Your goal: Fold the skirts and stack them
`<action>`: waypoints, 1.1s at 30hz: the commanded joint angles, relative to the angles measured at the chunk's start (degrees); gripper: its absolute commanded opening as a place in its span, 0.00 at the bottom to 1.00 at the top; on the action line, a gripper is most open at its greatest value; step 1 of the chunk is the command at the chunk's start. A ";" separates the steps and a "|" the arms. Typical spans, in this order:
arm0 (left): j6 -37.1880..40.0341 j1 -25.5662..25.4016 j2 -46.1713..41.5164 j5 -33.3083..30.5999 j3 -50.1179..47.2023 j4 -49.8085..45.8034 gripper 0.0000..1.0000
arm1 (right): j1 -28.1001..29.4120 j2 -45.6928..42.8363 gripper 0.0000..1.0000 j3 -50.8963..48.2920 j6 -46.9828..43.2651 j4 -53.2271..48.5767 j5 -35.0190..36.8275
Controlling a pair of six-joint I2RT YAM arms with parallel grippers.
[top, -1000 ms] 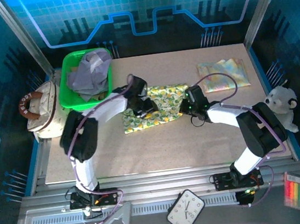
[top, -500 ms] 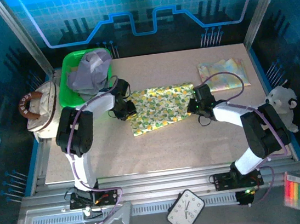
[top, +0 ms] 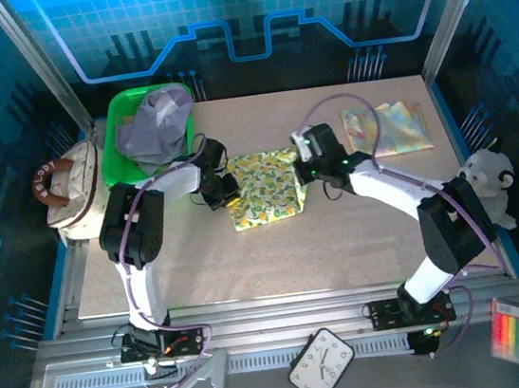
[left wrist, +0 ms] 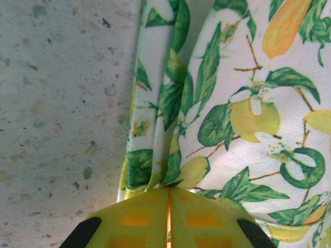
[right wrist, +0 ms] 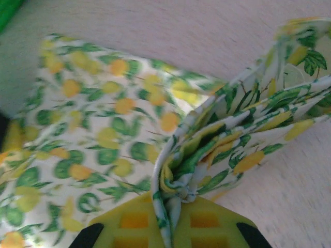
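Near the middle of the table (top: 249,262), both arms bend inward over the yellow-green skirt (top: 264,191). The left arm rises from its base, folds sharply at the elbow by the table's left side and runs its forearm low and rightward, so the left gripper (top: 224,189) sits at the skirt's left edge. In the left wrist view its yellow fingers (left wrist: 134,222) are pressed together with only a hairline slit between them, pinching the hem of the skirt (left wrist: 232,119) where it lies flat on the speckled surface.

The right arm reaches farther, its elbow near the right side and its forearm stretching up and left. The right gripper (top: 303,162) is at the skirt's right side, above the cloth. Its jaws are clamped on a bunched fold of the skirt (right wrist: 103,119) (the cloth gathers into pleats right between the pads (right wrist: 134,222)). This held part stands up off the table while the rest lies spread below.

Behind the left gripper, a green bin (top: 114,165) holds the crumpled lavender-grey skirt (top: 159,121). A folded pastel cloth (top: 390,129) lies at the back right, just behind the right arm's cable. A handbag (top: 67,186) sits at the left edge and a plush toy (top: 488,185) at the right, both well apart from the grippers.
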 commanded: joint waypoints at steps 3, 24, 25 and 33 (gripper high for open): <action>-1.11 -0.57 -0.59 0.78 -1.75 -1.57 0.11 | 8.31 7.15 0.00 7.92 -13.23 -8.85 2.22; -3.06 1.63 -2.99 5.29 -8.86 2.67 0.00 | 13.42 14.82 0.00 17.39 -12.59 -12.08 -3.42; -3.01 1.63 -3.29 4.94 -8.80 2.50 0.00 | 13.98 14.68 0.00 17.53 -13.90 -12.33 -3.67; -2.53 2.22 -3.66 3.81 -7.41 1.35 0.02 | 16.09 19.64 0.00 16.45 -17.20 -16.53 -3.60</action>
